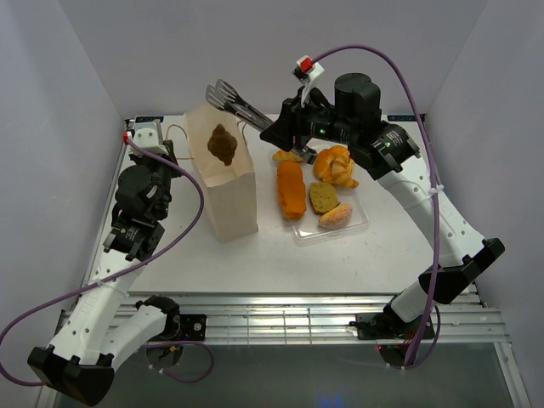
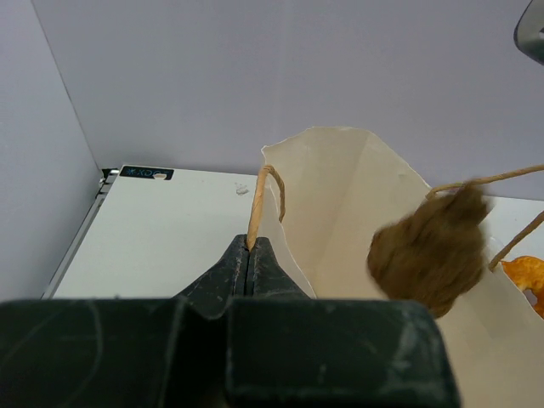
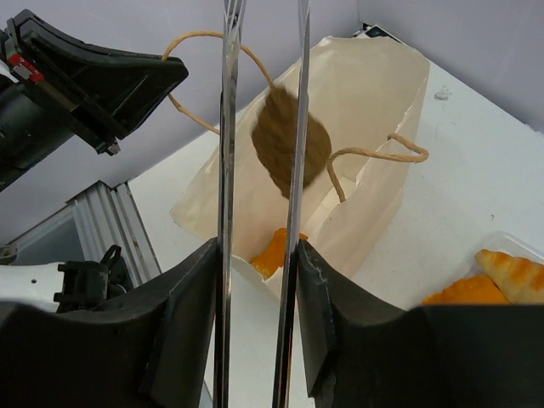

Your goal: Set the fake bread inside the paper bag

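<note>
The pale tan paper bag point(image 1: 231, 200) stands open left of centre. My left gripper point(image 2: 247, 255) is shut on its left string handle point(image 2: 257, 208) and holds the mouth open. My right gripper point(image 3: 255, 255) is shut on a pair of metal tongs point(image 1: 228, 96) that reach over the bag's mouth. The tong arms stand apart. A dark brown pastry point(image 1: 223, 144) is in the air just above the opening, blurred, free of the tongs; it also shows in the left wrist view point(image 2: 429, 246) and the right wrist view point(image 3: 291, 144). An orange piece point(image 3: 276, 248) lies inside the bag.
A clear plastic tray point(image 1: 361, 223) right of the bag holds an orange loaf point(image 1: 291, 189), golden croissants point(image 1: 336, 166), a brown slice point(image 1: 323, 197) and a pinkish bun point(image 1: 337, 216). White walls close in the table on three sides.
</note>
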Robot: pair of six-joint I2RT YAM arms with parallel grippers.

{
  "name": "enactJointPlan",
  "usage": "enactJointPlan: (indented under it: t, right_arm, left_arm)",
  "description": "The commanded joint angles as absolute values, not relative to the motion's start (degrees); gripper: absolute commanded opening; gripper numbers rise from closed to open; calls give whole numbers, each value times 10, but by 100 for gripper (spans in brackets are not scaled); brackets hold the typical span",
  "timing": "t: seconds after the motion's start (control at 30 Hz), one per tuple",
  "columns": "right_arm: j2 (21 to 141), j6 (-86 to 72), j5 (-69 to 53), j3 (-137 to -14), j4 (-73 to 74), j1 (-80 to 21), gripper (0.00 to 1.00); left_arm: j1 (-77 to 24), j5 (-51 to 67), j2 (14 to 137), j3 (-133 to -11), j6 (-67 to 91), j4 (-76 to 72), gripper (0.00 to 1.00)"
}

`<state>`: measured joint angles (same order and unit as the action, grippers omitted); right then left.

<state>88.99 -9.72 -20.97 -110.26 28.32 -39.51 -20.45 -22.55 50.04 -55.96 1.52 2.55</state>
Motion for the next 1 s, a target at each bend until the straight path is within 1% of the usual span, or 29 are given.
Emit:
enactJointPlan:
  t: [0.0, 0.07, 0.13, 0.23, 0.37, 0.7, 0.97]
  right_arm:
    - [875, -87, -202, -1111, 246, -400, 47]
    - [872, -85, -201, -1119, 254, -400, 52]
    - [869, -83, -198, -1125, 262, -399, 51]
    - [847, -79, -172, -1124, 274, -399, 44]
    - [796, -76, -122, -1074, 276, -398, 43]
    - [658, -82, -12, -908, 289, -369, 45]
    - [570, -112, -3, -718, 315, -342, 45]
  left_arm:
    - [-202, -221, 493, -562, 20, 24, 0]
    - [-202, -221, 494, -562, 20, 24, 0]
    - [-202, -221, 494, -562, 20, 24, 0]
    - [-202, -223, 497, -561, 20, 23, 0]
    - [-202, -226, 498, -561, 18, 24, 0]
    - [-202, -245, 494, -557, 9, 18, 0]
    - [-202, -240, 490, -558, 11, 20, 0]
